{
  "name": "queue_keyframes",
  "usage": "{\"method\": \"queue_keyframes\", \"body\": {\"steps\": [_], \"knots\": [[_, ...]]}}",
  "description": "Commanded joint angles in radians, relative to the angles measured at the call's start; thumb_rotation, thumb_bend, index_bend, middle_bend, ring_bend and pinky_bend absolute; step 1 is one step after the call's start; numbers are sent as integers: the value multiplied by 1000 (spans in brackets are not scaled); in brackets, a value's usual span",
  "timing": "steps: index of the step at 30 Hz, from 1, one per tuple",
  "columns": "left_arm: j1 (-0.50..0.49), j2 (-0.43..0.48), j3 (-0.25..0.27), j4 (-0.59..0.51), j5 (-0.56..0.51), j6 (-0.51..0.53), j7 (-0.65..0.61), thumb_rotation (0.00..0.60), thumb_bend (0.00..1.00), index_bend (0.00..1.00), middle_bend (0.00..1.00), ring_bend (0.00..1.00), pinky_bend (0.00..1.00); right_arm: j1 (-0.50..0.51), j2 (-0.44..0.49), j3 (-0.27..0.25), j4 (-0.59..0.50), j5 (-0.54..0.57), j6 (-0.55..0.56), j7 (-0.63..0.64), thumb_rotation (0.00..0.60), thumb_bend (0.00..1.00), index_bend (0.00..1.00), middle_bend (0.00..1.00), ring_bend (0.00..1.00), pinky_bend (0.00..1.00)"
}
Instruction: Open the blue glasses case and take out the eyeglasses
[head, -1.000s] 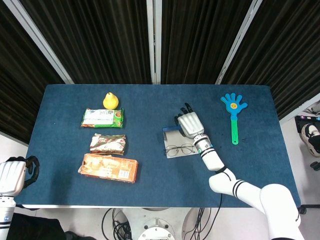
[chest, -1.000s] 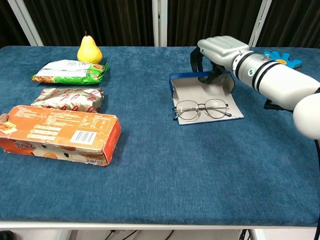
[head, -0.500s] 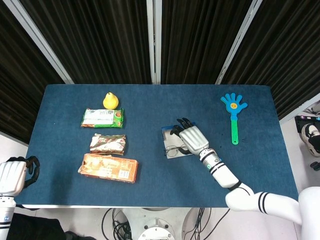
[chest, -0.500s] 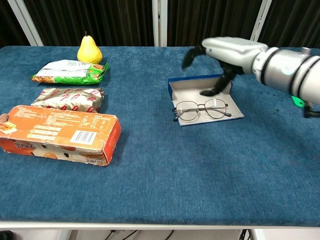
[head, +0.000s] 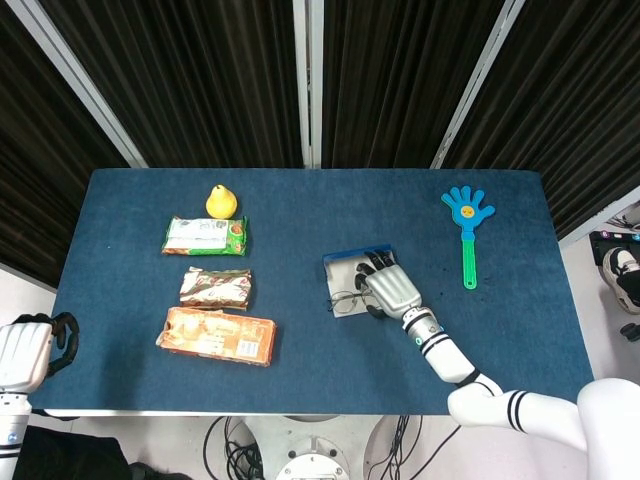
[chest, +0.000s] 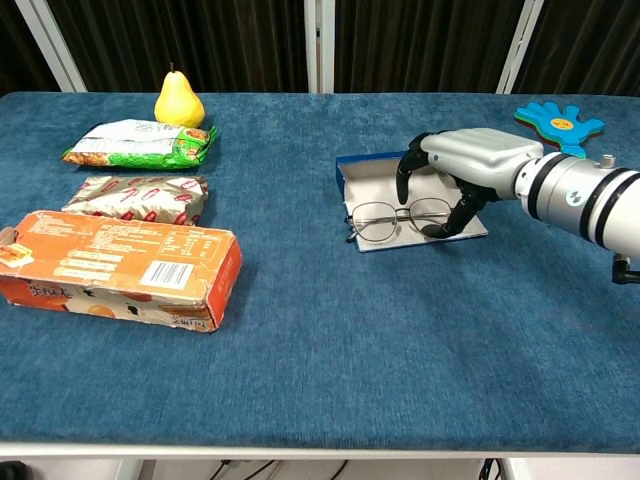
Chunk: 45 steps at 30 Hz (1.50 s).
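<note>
The blue glasses case (chest: 372, 187) lies open and flat right of the table's middle, its grey lining showing. Thin-framed eyeglasses (chest: 377, 222) lie across its front part. My right hand (chest: 468, 160) arches over the glasses' right half, with fingers (chest: 405, 182) behind the frame and the thumb tip (chest: 443, 226) touching down in front of it. From the head view the hand (head: 392, 288) covers the right half of the case (head: 345, 260), and one lens (head: 346, 299) shows. The glasses still rest on the lining. My left hand (head: 25, 352) hangs off the table's near left corner, holding nothing.
Left of the case lie a yellow pear (head: 221, 201), a green packet (head: 205, 236), a brown packet (head: 215, 287) and an orange box (head: 216, 336) in a column. A blue hand-shaped clapper (head: 467, 215) lies at the far right.
My right hand has moved from the back of the case toward the front and come down over the right half of the glasses. The left hand has not moved.
</note>
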Motion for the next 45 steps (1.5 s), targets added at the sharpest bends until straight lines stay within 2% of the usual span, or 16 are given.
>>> {"method": "queue_keyframes", "body": {"steps": [1,6,9,15,20,27,34,36,38,39,41,42,43,45], "knots": [[0,0,0,0,0,0,0,600,358,706,682,522,467,10,-14,3,17,2,-16,8,600,247,419,222,0,0],[0,1,0,-1,0,0,-1,600,359,706,682,522,467,16,-27,2,22,-7,-23,14,600,306,442,231,0,0],[0,1,1,1,0,-1,-3,600,359,706,682,522,467,15,-31,1,27,-6,-20,10,600,332,488,238,0,0],[0,1,1,1,1,0,-3,600,359,705,682,522,467,12,-38,1,34,-3,-9,-4,600,386,620,261,0,0],[0,1,1,1,1,0,-3,600,359,706,682,522,467,-5,-4,-19,-3,-85,23,56,600,432,751,294,0,0],[0,0,0,0,1,0,0,600,358,706,682,522,467,-9,146,-94,-156,-297,33,219,600,434,767,306,0,0],[1,-2,0,-1,0,4,4,600,359,706,682,522,468,39,160,-113,-203,-355,-35,228,600,418,745,306,0,0],[2,-2,0,0,0,4,4,600,358,706,682,522,467,52,150,-111,-205,-352,-55,213,600,386,707,293,0,0],[1,-2,0,0,1,4,3,600,359,706,682,522,468,65,139,-109,-202,-350,-71,166,600,350,588,259,0,0],[1,-2,0,1,1,3,3,600,359,706,682,522,467,69,135,-108,-202,-347,-74,136,600,335,467,228,0,0],[1,-2,0,0,0,3,2,600,359,706,682,522,468,69,130,-104,-210,-336,-67,65,600,302,152,137,0,0],[1,-1,0,1,0,3,1,600,359,705,682,522,467,63,131,-99,-220,-329,-54,44,600,294,84,110,0,0],[1,-1,0,1,1,3,-1,600,359,706,682,522,467,50,136,-93,-233,-322,-26,25,600,285,22,75,0,0],[2,-1,0,2,1,2,-4,600,358,706,682,522,467,18,165,-90,-259,-307,26,3,600,273,0,34,0,0]]}}
